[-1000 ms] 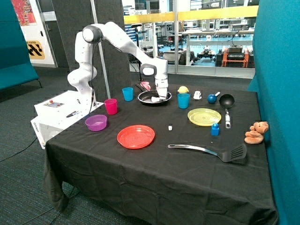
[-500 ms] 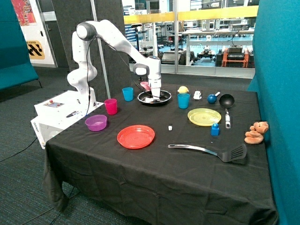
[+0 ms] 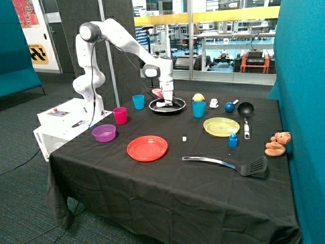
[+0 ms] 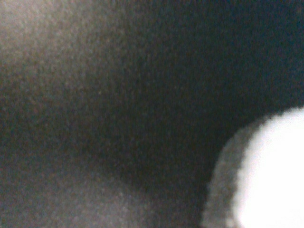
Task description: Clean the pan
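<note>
The wide black pan with a shiny rim stands at the back of the black-clothed table. My gripper points straight down into it, over about the middle of the pan. It is shut on a small white sponge that rests on the pan's floor. In the wrist view the dark pan floor fills the picture, very close, with the white sponge at one corner.
A pink cup stands just behind the pan and a teal cup beside it. A red plate, yellow plate, purple bowl, small deep pan and slotted spatula lie nearer the front.
My gripper has slid across the pan from the teal-cup side toward the blue-cup side, and the white sponge has moved with it. The pan has stayed in place.
</note>
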`<action>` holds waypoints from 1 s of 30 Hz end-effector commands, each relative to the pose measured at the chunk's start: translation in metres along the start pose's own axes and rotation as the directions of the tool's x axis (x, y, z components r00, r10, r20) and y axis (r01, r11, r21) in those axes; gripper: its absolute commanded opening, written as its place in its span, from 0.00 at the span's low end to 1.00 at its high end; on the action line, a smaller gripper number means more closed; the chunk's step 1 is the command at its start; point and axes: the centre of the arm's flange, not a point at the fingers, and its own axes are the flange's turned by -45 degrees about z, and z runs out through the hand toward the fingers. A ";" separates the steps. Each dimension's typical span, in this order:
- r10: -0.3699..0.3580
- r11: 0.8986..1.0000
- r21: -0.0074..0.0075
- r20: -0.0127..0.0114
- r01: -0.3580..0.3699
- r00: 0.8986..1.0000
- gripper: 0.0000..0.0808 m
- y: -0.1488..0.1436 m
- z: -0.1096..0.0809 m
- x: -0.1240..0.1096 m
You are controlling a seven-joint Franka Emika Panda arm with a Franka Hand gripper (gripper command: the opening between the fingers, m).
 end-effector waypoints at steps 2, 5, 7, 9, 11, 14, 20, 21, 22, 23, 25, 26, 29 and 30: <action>-0.004 1.000 0.003 0.008 0.004 1.000 0.00 0.005 -0.027 0.003; 0.000 1.000 0.003 0.008 0.000 1.000 0.00 0.007 -0.035 0.002; 0.002 1.000 0.003 0.008 -0.002 1.000 0.00 0.009 -0.041 0.000; 0.009 1.000 0.003 0.008 -0.009 1.000 0.00 0.012 -0.051 -0.004; 0.017 1.000 0.002 0.008 -0.017 1.000 0.00 0.015 -0.060 -0.008; 0.024 1.000 0.002 0.008 -0.024 1.000 0.00 0.021 -0.073 -0.015; 0.030 1.000 0.002 0.008 -0.030 1.000 0.00 0.026 -0.083 -0.023; 0.030 1.000 0.002 0.008 -0.030 1.000 0.00 0.027 -0.084 -0.024; 0.031 1.000 0.002 0.008 -0.031 1.000 0.00 0.028 -0.086 -0.025; 0.032 0.999 0.002 0.008 -0.032 0.999 0.00 0.029 -0.088 -0.026; 0.034 0.999 0.002 0.008 -0.034 0.999 0.00 0.030 -0.090 -0.028; 0.034 0.999 0.002 0.008 -0.034 0.999 0.00 0.031 -0.090 -0.029; 0.038 0.999 0.002 0.008 -0.038 0.999 0.00 0.036 -0.091 -0.033; 0.040 0.999 0.002 0.008 -0.040 0.999 0.00 0.038 -0.090 -0.034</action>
